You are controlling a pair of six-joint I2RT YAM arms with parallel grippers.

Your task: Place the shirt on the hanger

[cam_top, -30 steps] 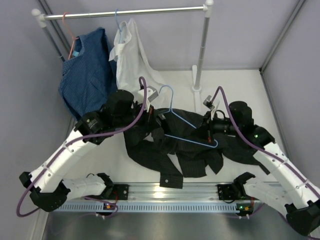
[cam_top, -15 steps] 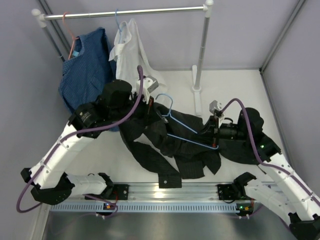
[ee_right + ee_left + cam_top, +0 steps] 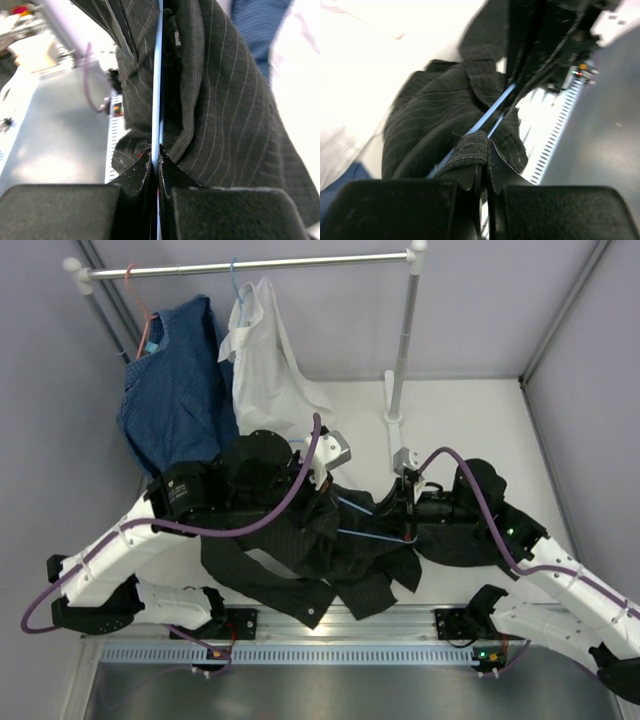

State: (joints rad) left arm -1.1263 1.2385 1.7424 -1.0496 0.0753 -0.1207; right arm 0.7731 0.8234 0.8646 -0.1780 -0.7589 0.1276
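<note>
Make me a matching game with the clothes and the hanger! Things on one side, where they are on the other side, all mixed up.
Things:
1. black pinstriped shirt
2. white shirt
3. blue shirt
4. light-blue wire hanger

Places:
A. hangs at the left end of the rail
B. pinched in the shut right gripper
C. held up off the table, a fold pinched in the shut left gripper
D. hangs on the rail, just right of the blue one

Pairs: 1-C, 2-D, 3-A, 4-B.
</note>
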